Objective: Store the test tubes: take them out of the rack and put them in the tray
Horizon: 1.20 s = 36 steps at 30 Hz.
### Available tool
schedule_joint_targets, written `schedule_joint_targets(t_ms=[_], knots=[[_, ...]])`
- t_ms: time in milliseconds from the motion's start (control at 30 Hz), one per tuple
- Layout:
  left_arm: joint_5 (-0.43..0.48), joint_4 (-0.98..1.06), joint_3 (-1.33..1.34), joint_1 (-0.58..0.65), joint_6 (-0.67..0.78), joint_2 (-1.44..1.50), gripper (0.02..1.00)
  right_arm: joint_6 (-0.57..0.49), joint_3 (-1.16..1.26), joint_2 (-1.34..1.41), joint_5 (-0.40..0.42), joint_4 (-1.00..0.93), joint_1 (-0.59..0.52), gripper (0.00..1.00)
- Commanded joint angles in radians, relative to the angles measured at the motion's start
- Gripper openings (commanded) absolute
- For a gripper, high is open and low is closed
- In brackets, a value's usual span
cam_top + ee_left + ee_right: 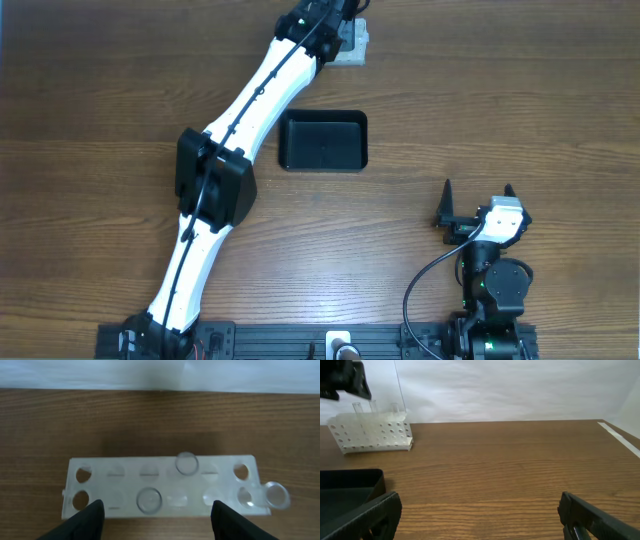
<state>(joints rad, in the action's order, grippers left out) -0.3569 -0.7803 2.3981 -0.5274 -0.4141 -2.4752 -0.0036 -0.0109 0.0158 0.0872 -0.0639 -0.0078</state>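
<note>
Test tubes (pixel 186 463): how many do you count?

Three, all standing in the one rack (pixel 130 462) at the far edge of the tabletop (pixel 500 90). One is in the back row, one in the front row and one at the rack's end. There is also one tray (pixel 322 140).

What else is around, and what stands in the way?

The tray lies on the near side of the rack, apart from it. My left end effector (pixel 157 510) hangs directly above the rack. Its fingers are spread wide to either side of the front-row tube and grip nothing. My right end effector (pixel 478 200) is raised near its base, well apart from the tray. Its fingers are also spread and hold nothing.

How do the tubes look?

They are clear, with round mouths seen from above. From my right wrist they show as thin stems rising above the clear rack, whose side is dotted with holes. The tray is black and shallow, with rounded corners.
</note>
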Motion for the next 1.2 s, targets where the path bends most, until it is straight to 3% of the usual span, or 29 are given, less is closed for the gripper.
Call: schedule_joint_targets(t_ms=[33,567,800,1100,1200], knots=[[-0.011,0.025,0.045,0.032,0.014,-0.025,0.676,0.003,0.006,-0.009,-0.005,-0.004,-0.008,0.991],[0.032,0.055,0.045,0.041,0.018,-0.073,0.636,0.003,0.006,-0.009,-0.005,-0.004,-0.008,0.993],[0.035,0.055,0.045,0.041,0.018,-0.084,0.564,0.003,0.006,-0.009,-0.005,-0.004,-0.008,0.991],[0.043,0.055,0.045,0.041,0.018,-0.09,0.325,0.003,0.006,-0.009,-0.005,-0.004,-0.008,0.993],[0.05,0.055,0.045,0.04,0.018,-0.089,0.202,0.003,0.006,-0.009,-0.004,-0.004,-0.008,0.993]])
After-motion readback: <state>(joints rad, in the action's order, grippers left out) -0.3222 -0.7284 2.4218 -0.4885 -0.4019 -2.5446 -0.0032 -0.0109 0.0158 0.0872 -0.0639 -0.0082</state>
